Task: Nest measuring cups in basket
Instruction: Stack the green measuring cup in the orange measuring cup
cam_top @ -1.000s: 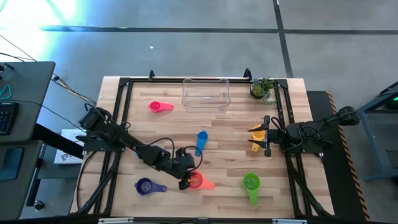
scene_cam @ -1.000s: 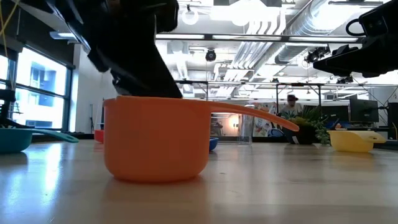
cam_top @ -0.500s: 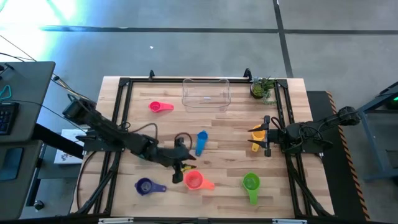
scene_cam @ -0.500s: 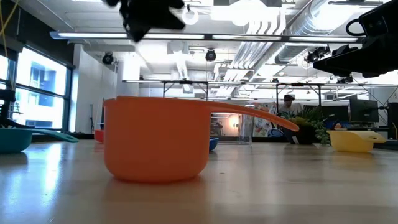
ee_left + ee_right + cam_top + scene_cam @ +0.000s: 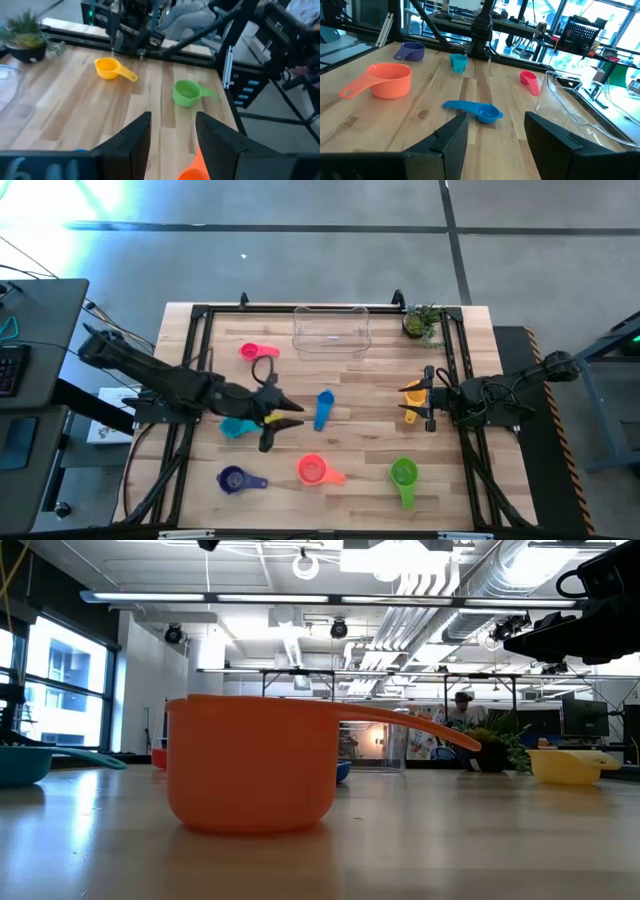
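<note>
From above we see the basket [image 5: 331, 330] at the table's far edge, nothing visible in it, with the seven measuring cups scattered around it. The pink cup [image 5: 257, 352] lies just left of the basket. The blue cup [image 5: 323, 408] sits mid-table, just beyond the tips of the left gripper [image 5: 284, 422], whose fingers stand spread with nothing between them. The teal cup [image 5: 238, 427] lies beside the left gripper's body, behind the fingertips; they do not touch. The red-orange cup [image 5: 314, 470] and purple cup [image 5: 235, 479] lie nearer the front edge, apart from those fingers, and the green cup [image 5: 404, 475] sits to the front right.

The yellow cup [image 5: 413, 394] lies just by the right gripper [image 5: 427, 398] at the right rail; from above we cannot tell whether it is gripped. The right wrist view settles the jaws: its two fingers [image 5: 452, 137] stand apart, empty, with the blue cup ahead of them and the clear basket wall off to one side.

The low view fills with the red-orange cup standing upright on the wood, the yellow cup resting on the table at far right, and a person [image 5: 464, 710] in the room behind. The left wrist view looks between open fingers toward the yellow and green cups and a potted plant [image 5: 24, 44].
</note>
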`<state>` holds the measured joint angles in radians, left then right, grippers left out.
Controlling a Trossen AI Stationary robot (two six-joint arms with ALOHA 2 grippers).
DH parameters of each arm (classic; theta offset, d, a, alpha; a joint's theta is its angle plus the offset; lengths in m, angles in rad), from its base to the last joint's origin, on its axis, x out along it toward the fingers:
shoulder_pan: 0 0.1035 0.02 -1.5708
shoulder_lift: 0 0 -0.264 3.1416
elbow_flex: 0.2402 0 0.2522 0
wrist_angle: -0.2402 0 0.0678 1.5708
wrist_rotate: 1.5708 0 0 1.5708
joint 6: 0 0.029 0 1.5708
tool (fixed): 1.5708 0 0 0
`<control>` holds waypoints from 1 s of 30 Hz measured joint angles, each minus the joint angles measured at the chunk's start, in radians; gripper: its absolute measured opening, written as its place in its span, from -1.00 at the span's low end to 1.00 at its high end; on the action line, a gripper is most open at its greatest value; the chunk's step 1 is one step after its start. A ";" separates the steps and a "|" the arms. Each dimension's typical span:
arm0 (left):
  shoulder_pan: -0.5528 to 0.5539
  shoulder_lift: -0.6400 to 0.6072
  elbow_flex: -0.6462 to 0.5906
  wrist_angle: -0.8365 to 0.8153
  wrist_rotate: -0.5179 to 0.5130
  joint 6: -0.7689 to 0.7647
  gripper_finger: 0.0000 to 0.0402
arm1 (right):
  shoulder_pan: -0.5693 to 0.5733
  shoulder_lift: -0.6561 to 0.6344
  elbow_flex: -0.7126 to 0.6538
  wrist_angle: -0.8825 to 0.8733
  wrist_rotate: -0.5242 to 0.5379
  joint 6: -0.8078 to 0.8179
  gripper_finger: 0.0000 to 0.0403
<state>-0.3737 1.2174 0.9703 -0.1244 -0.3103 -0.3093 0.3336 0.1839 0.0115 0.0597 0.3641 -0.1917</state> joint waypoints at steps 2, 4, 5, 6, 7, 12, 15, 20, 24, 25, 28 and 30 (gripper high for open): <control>0.007 -0.027 0.000 -0.012 0.000 0.000 -0.27 | 0.000 0.000 0.000 0.001 0.000 0.000 -0.07; 0.011 -0.055 0.000 -0.034 0.000 0.000 -0.27 | 0.000 0.000 0.000 0.000 0.000 0.000 -0.06; 0.014 -0.068 0.000 -0.036 0.000 0.000 -0.27 | 0.000 0.000 0.000 0.001 0.000 0.000 -0.07; 0.015 -0.082 0.000 -0.048 0.000 0.001 -0.27 | 0.000 0.000 0.000 0.003 0.000 0.000 -0.07; 0.017 -0.094 0.000 -0.060 0.000 0.006 -0.27 | 0.000 0.000 0.000 0.002 0.000 0.000 -0.06; 0.028 -0.152 0.000 -0.091 0.000 0.007 -0.27 | 0.000 0.000 0.000 0.002 0.000 0.084 -0.07; 0.032 -0.177 0.000 -0.100 0.000 0.007 -0.27 | 0.000 0.000 0.000 0.006 0.009 0.179 -0.07; 0.034 -0.219 0.000 -0.112 0.000 0.007 -0.27 | 0.000 0.000 0.000 0.009 0.016 0.340 -0.07; 0.033 -0.241 0.000 -0.133 -0.013 0.007 -0.27 | 0.000 0.000 0.000 0.010 0.016 0.406 -0.07; 0.033 -0.242 0.000 -0.131 -0.015 0.007 -0.27 | 0.000 0.000 0.000 0.010 0.000 0.424 -0.06; 0.034 -0.243 0.000 -0.149 -0.017 0.006 -0.27 | 0.000 0.000 0.000 0.020 -0.027 0.467 -0.07; 0.033 -0.243 0.000 -0.148 -0.017 0.006 -0.27 | 0.000 0.000 0.000 0.021 -0.047 0.510 -0.06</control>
<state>-0.3405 0.9741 0.9703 -0.2722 -0.3275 -0.3029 0.3336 0.1837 0.0114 0.0810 0.3175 0.3183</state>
